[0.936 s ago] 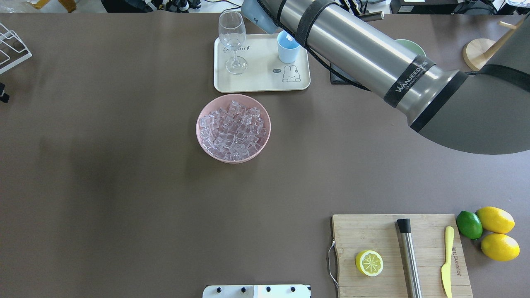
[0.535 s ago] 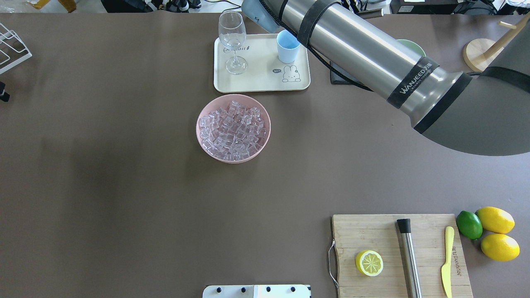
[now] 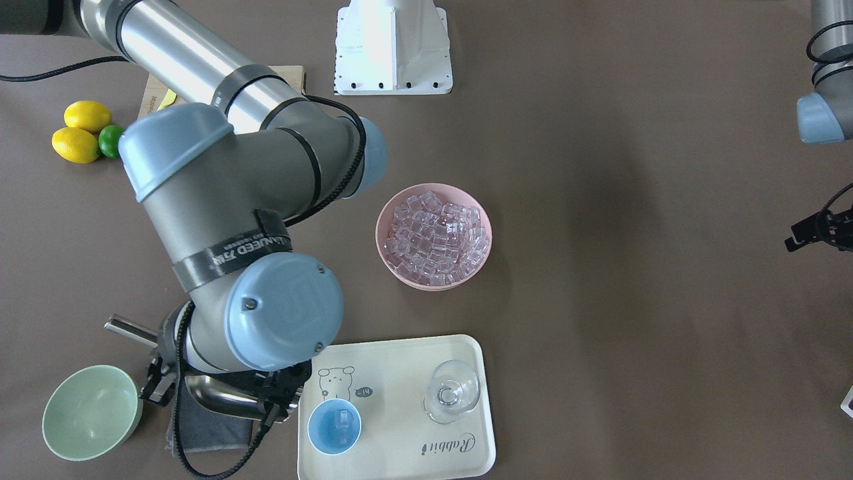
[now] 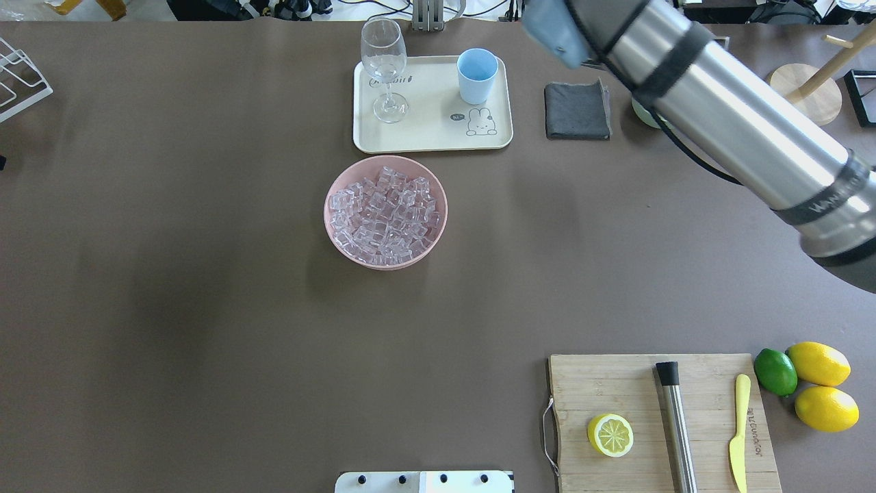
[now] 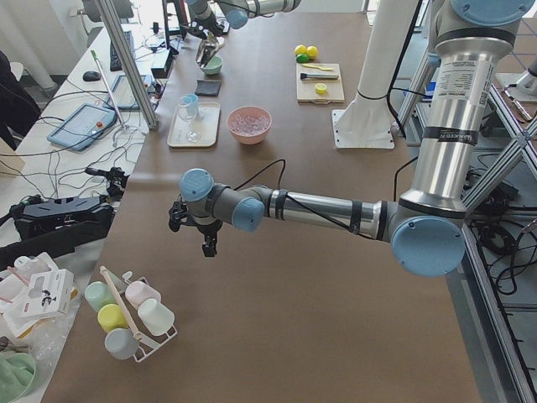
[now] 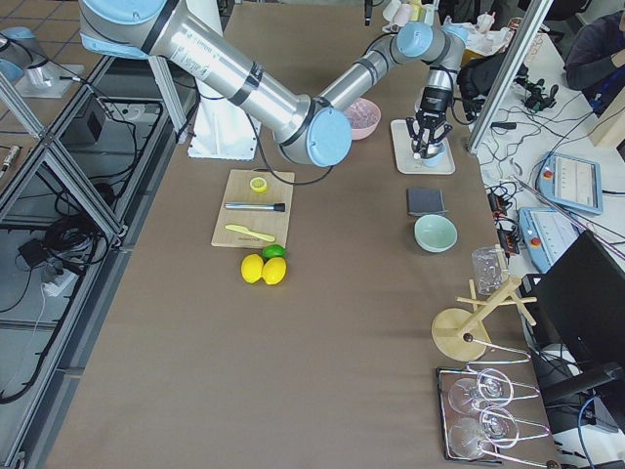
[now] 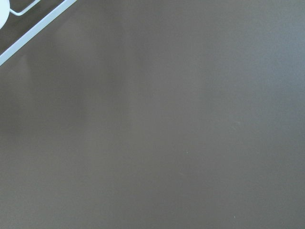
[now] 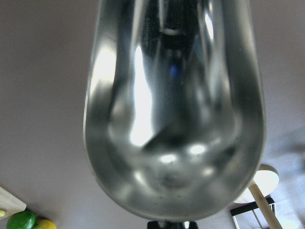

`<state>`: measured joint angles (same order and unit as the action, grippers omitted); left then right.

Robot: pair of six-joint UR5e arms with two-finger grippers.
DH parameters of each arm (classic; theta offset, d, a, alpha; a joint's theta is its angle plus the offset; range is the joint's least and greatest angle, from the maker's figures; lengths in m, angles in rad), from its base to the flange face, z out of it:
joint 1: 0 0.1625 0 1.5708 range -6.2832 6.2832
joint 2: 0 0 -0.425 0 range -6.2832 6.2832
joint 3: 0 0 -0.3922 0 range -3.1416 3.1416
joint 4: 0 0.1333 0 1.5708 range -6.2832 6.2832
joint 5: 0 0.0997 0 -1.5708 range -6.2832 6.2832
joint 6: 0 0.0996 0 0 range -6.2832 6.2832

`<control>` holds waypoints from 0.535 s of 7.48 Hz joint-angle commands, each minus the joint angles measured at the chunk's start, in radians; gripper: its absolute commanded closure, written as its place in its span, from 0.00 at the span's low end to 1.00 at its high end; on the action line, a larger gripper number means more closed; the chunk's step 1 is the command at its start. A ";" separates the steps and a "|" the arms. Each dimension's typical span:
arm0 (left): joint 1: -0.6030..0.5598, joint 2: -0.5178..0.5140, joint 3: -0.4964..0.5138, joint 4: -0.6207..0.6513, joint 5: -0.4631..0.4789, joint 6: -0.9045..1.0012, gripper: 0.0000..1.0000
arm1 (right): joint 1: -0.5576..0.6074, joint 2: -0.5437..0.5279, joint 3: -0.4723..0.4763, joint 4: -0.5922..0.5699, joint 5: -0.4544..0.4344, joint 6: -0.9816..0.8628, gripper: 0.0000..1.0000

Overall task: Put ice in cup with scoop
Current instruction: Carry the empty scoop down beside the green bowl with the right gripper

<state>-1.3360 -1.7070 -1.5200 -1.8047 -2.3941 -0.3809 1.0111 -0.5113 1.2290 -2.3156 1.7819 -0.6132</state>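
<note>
The scoop (image 3: 223,397) (trough empty) is clamped at its handle by the right fingers (image 3: 157,381), just beside the cup (image 3: 334,427). Ice (image 3: 343,419) is seen inside the cup, which stands on the tray (image 3: 393,400) marked "Rabbit". The left fingers (image 5: 209,245) are parted wide.

The scoop (image 8: 174,119) fills the view, its trough empty.

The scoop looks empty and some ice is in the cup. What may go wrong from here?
1. The scoop is close beside the cup; swinging to the pink bowl may knock it or the wine glass.
2. The loose cable near the tray might snag its rim.
</note>
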 commanded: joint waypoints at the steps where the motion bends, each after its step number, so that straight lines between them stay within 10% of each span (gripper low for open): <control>1: -0.029 0.122 -0.147 0.001 -0.010 0.008 0.03 | 0.102 -0.401 0.498 -0.068 0.056 0.000 1.00; 4: -0.058 0.179 -0.149 -0.002 -0.001 0.014 0.03 | 0.304 -0.600 0.549 -0.068 0.155 -0.034 1.00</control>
<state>-1.3749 -1.5649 -1.6673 -1.8053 -2.4013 -0.3708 1.1908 -1.0047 1.7490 -2.3860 1.8835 -0.6375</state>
